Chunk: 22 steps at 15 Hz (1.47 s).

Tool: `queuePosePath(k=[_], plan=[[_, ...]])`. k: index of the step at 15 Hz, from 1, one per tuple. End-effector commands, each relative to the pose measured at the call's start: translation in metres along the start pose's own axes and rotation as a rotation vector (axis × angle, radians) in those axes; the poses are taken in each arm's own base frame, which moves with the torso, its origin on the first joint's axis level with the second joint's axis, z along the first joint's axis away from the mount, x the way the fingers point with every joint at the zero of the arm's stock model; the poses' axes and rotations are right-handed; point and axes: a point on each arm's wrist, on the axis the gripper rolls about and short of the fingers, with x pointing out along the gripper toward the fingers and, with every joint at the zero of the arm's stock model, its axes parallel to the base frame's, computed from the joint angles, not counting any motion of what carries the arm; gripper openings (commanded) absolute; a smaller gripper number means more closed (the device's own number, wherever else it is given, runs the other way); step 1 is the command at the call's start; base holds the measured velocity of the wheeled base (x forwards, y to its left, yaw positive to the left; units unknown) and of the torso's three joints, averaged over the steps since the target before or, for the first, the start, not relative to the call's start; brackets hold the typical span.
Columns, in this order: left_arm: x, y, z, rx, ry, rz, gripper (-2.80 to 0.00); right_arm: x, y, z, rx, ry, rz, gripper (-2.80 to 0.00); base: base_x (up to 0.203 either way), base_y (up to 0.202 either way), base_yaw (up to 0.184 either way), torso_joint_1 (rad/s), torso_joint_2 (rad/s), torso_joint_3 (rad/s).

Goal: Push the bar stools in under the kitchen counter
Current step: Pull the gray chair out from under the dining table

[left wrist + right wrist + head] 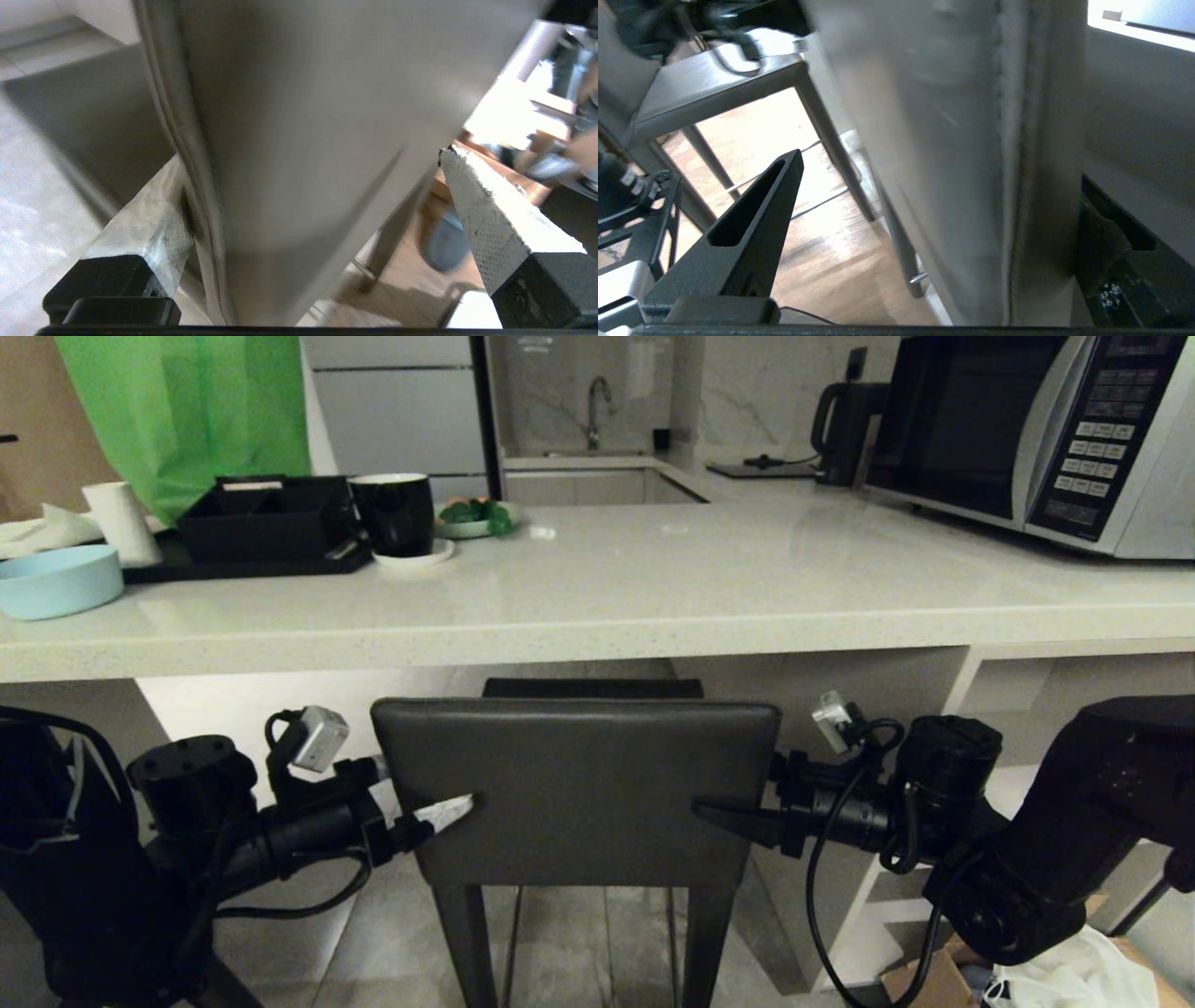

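**Ana:** Head view puts one bar stool (576, 789) straight ahead, its backrest facing the robot and its seat reaching under the edge of the kitchen bench (597, 616). A second stool (714, 88) shows only in the right wrist view, off to the side.

**Ben:** And the arms?

**Ana:** Left gripper (446, 813) and right gripper (724, 819) come in from either side of the backrest. Both sets of fingers are spread wide and grip nothing. In each wrist view the backrest edge runs between the two fingers, one finger in front of it and one behind.

**Ben:** What could spoil the push?

**Ana:** My guess: uneven force. If one arm leads, the stool may swivel and a leg could catch the bench's side panel. Pushing this high on a tall stool could also tip it forward if the legs drag on the floor (560, 943).

**Ben:** Anything on top at risk?

**Ana:** A hard knock might rattle the black mug (397, 513) on its saucer.
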Motion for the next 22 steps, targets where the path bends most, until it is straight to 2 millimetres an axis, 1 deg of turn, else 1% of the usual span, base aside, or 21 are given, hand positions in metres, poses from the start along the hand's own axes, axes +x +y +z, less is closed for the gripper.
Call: queuePosePath(k=[1, 11, 15, 22], plan=[[0.007, -0.009, 0.001, 0.006, -0.002, -0.02, 0.0, 0.001, 0.001, 0.004, -0.014, -0.01, 0.014, 0.0, -0.181, 0.0, -0.001, -0.005, 0.01, 0.005], [0.003, -0.014, 0.01, 0.021, -0.019, -0.013, 0.0, 0.003, 0.006, 0.008, -0.024, -0.021, 0.002, 0.0, -0.194, 0.0, -0.003, 0.002, 0.0, 0.001], [-0.001, -0.02, 0.009, 0.012, -0.01, -0.013, 0.0, 0.001, 0.008, 0.008, -0.022, -0.017, -0.001, 0.0, -0.194, 0.0, -0.001, 0.001, 0.0, 0.004], [-0.001, -0.021, 0.01, 0.008, -0.01, -0.007, 0.0, 0.001, 0.009, 0.009, -0.023, -0.02, -0.001, 0.0, -0.194, 0.0, -0.001, 0.002, 0.0, 0.003]])
